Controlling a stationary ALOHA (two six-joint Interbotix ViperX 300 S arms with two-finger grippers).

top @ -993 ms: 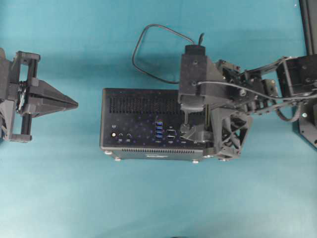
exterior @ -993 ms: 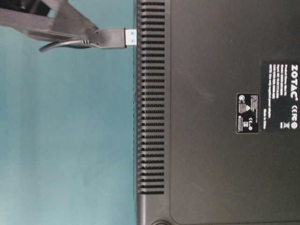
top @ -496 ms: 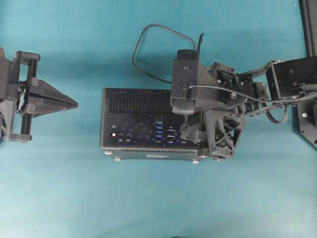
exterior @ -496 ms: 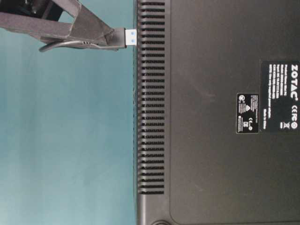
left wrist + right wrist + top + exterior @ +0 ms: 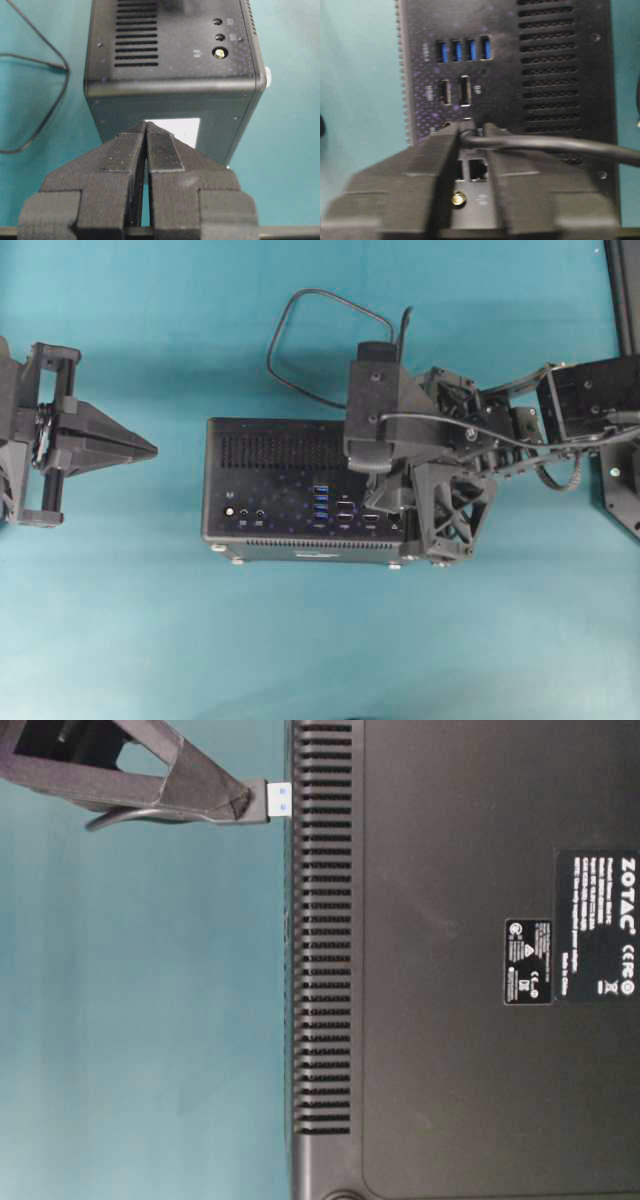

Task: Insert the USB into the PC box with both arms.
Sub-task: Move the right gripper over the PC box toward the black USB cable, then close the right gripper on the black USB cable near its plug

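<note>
Right gripper now clamped on USB

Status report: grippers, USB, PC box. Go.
Left gripper shut, empty, clear of PC box. Right gripper shut on USB plug above the box's port face. Not inserted yet. Nothing blocking.

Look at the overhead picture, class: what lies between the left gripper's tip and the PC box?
Nothing: only bare teal table separates the left gripper from the PC box, as the overhead view shows.

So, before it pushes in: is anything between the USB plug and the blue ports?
Nothing visible does. The right end effector holds the USB plug over the PC box, and the four blue ports are empty and uncovered.
</note>
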